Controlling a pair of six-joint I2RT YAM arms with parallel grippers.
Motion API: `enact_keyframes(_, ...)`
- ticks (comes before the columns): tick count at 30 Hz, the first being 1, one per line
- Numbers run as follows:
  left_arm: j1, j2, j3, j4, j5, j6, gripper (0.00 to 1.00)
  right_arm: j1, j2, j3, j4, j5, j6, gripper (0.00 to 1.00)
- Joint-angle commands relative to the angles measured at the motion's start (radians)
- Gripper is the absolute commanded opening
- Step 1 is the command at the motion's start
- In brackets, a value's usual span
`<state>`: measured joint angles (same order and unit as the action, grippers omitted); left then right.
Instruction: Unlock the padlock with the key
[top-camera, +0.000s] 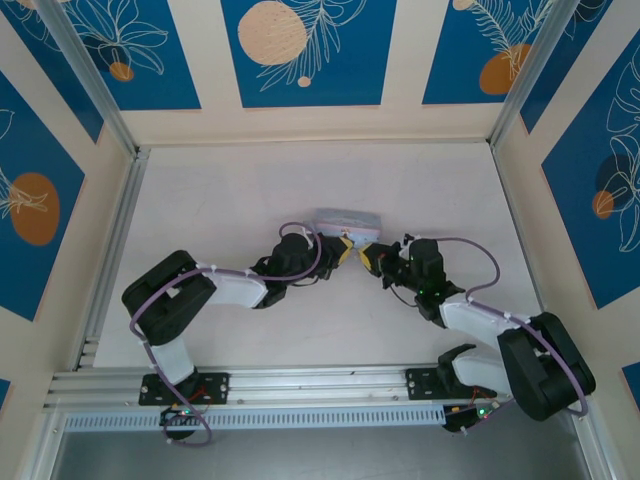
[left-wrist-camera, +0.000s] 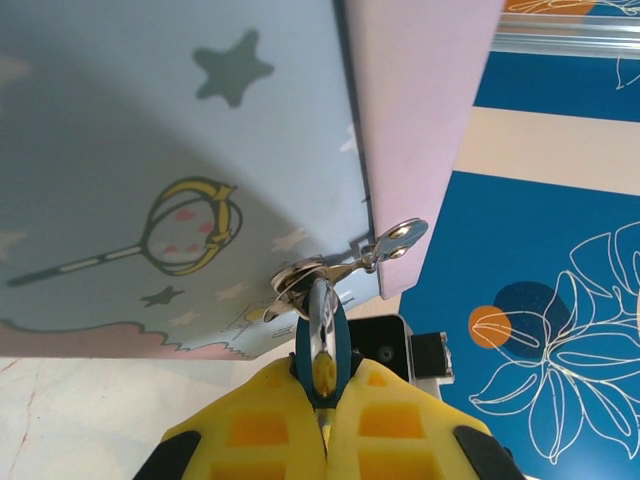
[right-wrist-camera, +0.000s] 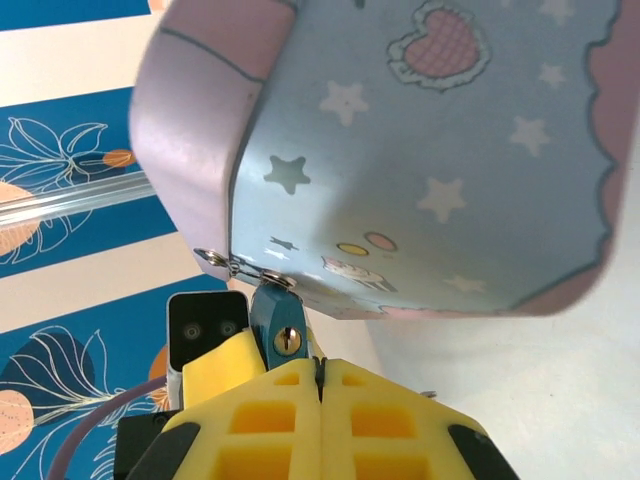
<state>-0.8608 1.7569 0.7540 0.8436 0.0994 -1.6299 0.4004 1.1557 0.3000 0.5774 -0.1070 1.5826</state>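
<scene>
The small dark teal padlock (left-wrist-camera: 322, 335) hangs at the silver hasp (left-wrist-camera: 392, 240) of the pale blue rectangular tin (left-wrist-camera: 150, 120), pinched between the left fingers (left-wrist-camera: 250, 430). The right fingers (right-wrist-camera: 270, 430) are pressed shut just beneath; whether they hold the key I cannot tell, so unlocking seems undone

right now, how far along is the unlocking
Done: the left fingers are shut on the padlock, which hangs from the tin. In hand: the right fingers are shut right below its keyhole face; whether they hold the key is hidden. To do: the shackle is through the tin's latch, so the lock looks closed and not yet turned open.
</scene>
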Motion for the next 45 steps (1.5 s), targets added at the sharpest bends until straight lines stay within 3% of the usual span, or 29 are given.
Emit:
enact_keyframes(1,-0.009,0.004,0.025,0.042,-0.012,-0.013,0.0,-0.016,-0.056,-0.03,-0.026,0.028,0.016,0.0)
enact_keyframes(19,-0.021,0.007,0.037,0.057,-0.041,-0.031,0.0,0.03,-0.075,-0.039,-0.004,0.147,0.17,0.0)
enact_keyframes(45,-0.026,0.021,0.038,0.077,-0.04,-0.04,0.0,0.077,-0.022,0.007,-0.001,0.191,0.174,0.0)
